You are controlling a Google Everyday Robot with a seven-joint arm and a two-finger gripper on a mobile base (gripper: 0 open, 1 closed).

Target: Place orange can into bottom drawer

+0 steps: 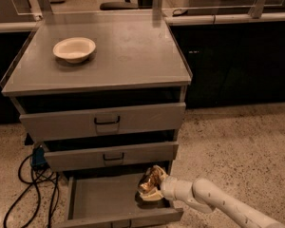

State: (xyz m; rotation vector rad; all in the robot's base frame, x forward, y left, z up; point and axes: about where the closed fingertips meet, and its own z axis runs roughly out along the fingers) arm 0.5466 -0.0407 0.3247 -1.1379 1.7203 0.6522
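Orange can (149, 179), dented and shiny gold-orange, sits over the right rear part of the bottom drawer (102, 199), close to the drawer's right wall and just below the front of the middle drawer (111, 156). The can is tilted. It cannot be told whether it touches the drawer floor. The tool (151, 189) is pinching the can: one pale finger shows beneath it and another at its upper right side. The tool reaches in from the right, over the drawer's right front corner. The white arm (213, 202) runs from the tool down to the lower right edge of the view.

The bottom drawer is pulled out, with its flat grey floor showing and a low front wall along the lower edge of the view. Nothing but the can and the tool is seen over it. The middle drawer and the top drawer (104, 121) stand above it, each with a dark handle at the centre of its front. Both are partly pulled out, the top one a little more.

A white bowl (74, 49) stands upright on the left rear of the desk (133, 56), well apart from the can. On the speckled floor (237, 146) to the left of the drawers lie dark cables (23, 184), with a blue plug (38, 156) beside the middle drawer.
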